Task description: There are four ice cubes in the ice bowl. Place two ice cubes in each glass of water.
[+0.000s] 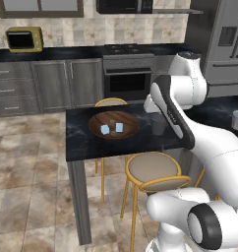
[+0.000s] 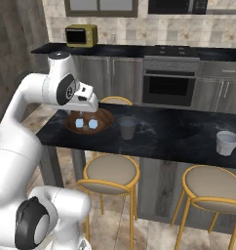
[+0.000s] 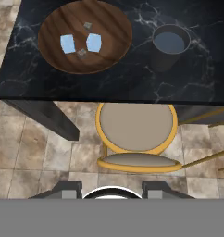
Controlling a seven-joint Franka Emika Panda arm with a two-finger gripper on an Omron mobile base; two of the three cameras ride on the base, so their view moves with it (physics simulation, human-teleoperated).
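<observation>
The pincer (image 3: 111, 187) hangs above the near edge of the dark counter (image 3: 132, 78), looking down past it at a stool (image 3: 134, 127) that stands directly below, tucked against the counter's front. Its two finger tips (image 3: 70, 187) stand apart with nothing between them, so it is released and empty. Ahead of the pincer and to its left in the hand view sits the bowl (image 3: 111, 51) on the counter; inside lie two pale blue cubes (image 3: 67, 43) side by side near the middle, and two smaller greyish cubes, one beyond them and one nearer (image 3: 82, 54). Ahead and to the right in the hand view stands a glass (image 3: 168, 46), just beside the bowl but not touching it, upright, with a bluish tint inside. In the right base view the bowl (image 2: 104, 126) lies just beyond and below the hand, partly covered by it, the near glass (image 2: 127, 128) to its right, and a second glass (image 2: 227, 142) stands well apart, far along the counter toward the right, above a second stool (image 2: 215, 188). In the left base view the arm's forearm crosses in front of the counter and partly hides the near glass; the bowl (image 1: 99, 129) shows clear to its left. Past the counter stand grey cabinets (image 1: 52, 83), an oven (image 1: 128, 78), a yellow microwave (image 1: 24, 39) and a fridge (image 1: 226, 44). Nothing lies between the pincer and the bowl.
</observation>
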